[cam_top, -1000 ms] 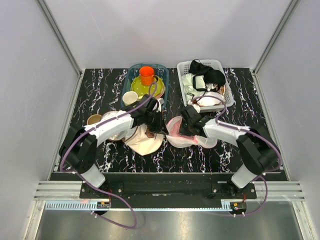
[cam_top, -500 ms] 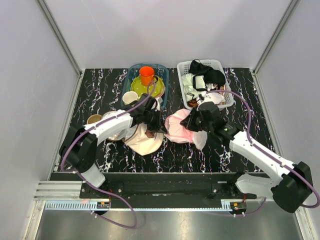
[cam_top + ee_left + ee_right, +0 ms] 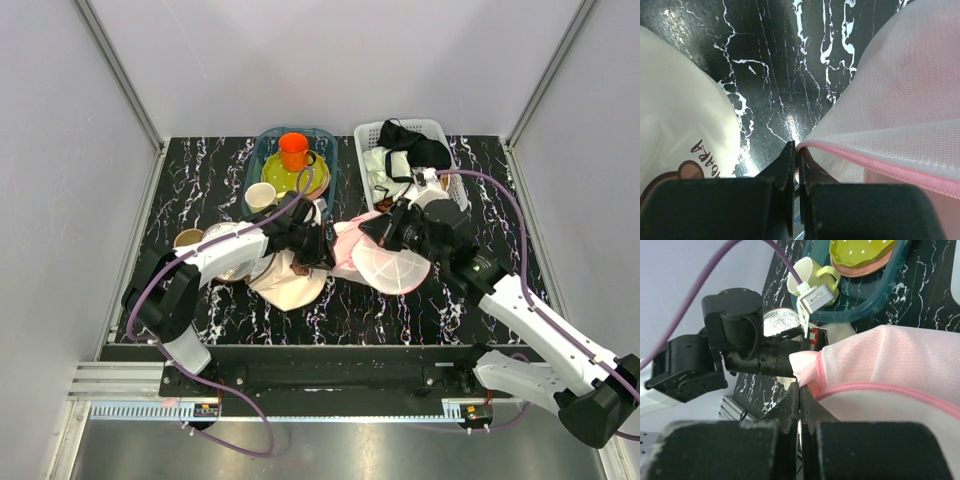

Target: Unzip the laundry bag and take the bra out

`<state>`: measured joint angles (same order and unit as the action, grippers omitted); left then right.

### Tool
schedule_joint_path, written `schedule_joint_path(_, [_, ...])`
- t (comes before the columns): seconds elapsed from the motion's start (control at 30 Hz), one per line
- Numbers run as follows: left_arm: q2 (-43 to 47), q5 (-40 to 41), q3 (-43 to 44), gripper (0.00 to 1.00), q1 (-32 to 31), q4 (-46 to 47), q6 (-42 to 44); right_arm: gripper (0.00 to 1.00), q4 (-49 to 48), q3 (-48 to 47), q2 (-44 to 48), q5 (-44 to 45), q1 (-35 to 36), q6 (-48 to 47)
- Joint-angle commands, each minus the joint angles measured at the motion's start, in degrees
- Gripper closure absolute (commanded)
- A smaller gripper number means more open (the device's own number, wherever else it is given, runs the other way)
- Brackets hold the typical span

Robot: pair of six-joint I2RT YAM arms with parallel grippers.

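The laundry bag [image 3: 392, 268], white mesh with a pink rim, hangs between my two grippers above the table's middle. Its white half droops open at the front, and pink fabric, likely the bra [image 3: 347, 248], shows in the gap and through the mesh [image 3: 920, 95]. My left gripper [image 3: 320, 248] is shut on the bag's pink rim [image 3: 880, 162] at the bag's left end. My right gripper [image 3: 373, 228] is raised and shut on the pink rim [image 3: 880, 387] at the seam. Smooth pale-pink fabric [image 3: 804, 362] pokes out just above its jaws.
A beige cap with a brown mark [image 3: 288, 285] lies under the left arm. A silver round item [image 3: 232, 268] and a small cup [image 3: 188, 239] sit to the left. A blue tub [image 3: 262, 150] holds an orange cup [image 3: 293, 150] and dishes. A white basket [image 3: 365, 131] holds clothes.
My right arm has lifted and turned with the bag's rim. The bag has come off the table and opened, its white half dropping forward. The left gripper has stayed in place.
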<state>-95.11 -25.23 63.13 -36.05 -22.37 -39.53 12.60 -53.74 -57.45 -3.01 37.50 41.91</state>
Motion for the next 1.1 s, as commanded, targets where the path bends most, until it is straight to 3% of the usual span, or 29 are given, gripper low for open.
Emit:
schedule_joint_path(0.0, [-0.08, -0.17, -1.61, 1.00, 0.11, 1.19, 0.07, 1.00, -8.82, -2.34, 2.96, 5.09, 0.30, 2.20])
schedule_joint_path(0.17, [2.03, -3.94, -2.40, 1.00, -0.16, 2.77, -1.25, 1.00, -14.08, 2.58, 1.83, 13.10, 0.21, 6.86])
schedule_joint_path(0.6, [7.13, -5.62, 0.76, 1.00, -2.88, 0.40, -1.69, 1.00, -19.90, -0.58, -16.73, 8.37, 0.21, 9.94])
schedule_joint_path(0.8, [5.99, -4.47, 0.59, 1.00, -2.88, -0.48, -0.73, 1.00, -19.90, -0.31, -9.71, 8.01, 0.21, 10.48])
schedule_joint_path(1.07, [3.71, -4.74, -0.91, 1.00, -2.88, 1.54, -1.78, 1.00, -15.59, -7.87, -0.47, 14.69, -0.14, 3.01])
